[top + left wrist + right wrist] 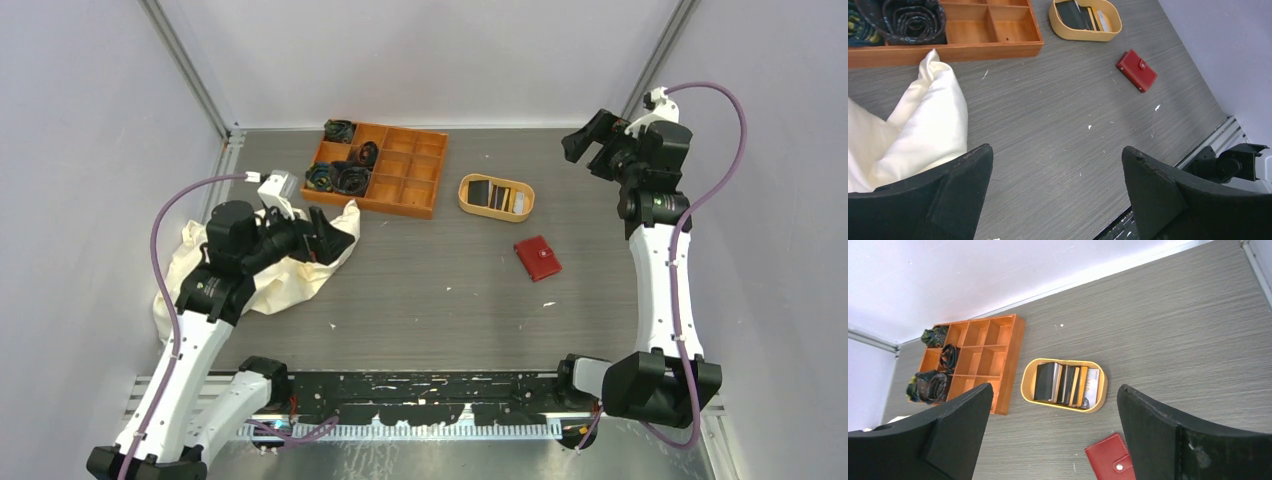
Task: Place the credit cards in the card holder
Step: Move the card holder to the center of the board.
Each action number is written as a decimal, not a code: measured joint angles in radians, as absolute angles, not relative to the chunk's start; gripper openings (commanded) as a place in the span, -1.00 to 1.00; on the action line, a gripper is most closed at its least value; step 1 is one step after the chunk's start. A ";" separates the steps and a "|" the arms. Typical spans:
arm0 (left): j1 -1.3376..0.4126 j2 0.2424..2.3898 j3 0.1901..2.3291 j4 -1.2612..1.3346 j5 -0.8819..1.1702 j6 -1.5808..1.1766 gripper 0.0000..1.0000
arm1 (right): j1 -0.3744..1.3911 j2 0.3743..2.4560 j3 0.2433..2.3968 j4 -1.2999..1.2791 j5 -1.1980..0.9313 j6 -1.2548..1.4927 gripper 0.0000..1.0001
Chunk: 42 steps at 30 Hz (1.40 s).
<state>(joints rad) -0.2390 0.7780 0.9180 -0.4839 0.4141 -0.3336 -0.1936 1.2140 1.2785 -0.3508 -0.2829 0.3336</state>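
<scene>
Several credit cards [492,194], mostly black with one light one, stand on edge in a tan oval tray [497,211] at the back middle of the table. In the right wrist view the cards [1063,384] fill that tray [1026,385]; the left wrist view shows the cards [1079,14] too. The red card holder [537,258] lies closed and snapped shut on the table in front of the tray, also seen as the card holder [1136,70] and card holder [1108,457]. My left gripper [325,235] [1055,149] hovers open over the left side. My right gripper [585,150] [1055,387] is open, raised at the back right.
An orange compartment box [385,168] with rolled dark items sits at the back left. A cream cloth [250,270] lies crumpled under my left arm. Metal frame posts stand at both back corners, and grey walls close in the sides.
</scene>
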 measured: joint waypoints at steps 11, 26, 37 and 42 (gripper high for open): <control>-0.239 0.799 0.851 -0.437 0.428 -0.306 0.99 | -0.194 1.224 1.131 -0.303 -0.648 0.254 0.99; -0.239 0.654 0.747 -0.443 0.368 -0.276 0.90 | -0.192 1.497 1.176 -0.657 -0.446 -0.283 0.89; -0.237 0.637 0.738 -0.446 0.367 -0.273 0.84 | -0.193 1.669 1.242 -0.802 -0.281 -0.364 0.39; -0.237 0.637 0.738 -0.446 0.368 -0.273 0.83 | -0.189 1.762 1.269 -0.838 -0.295 -0.364 0.26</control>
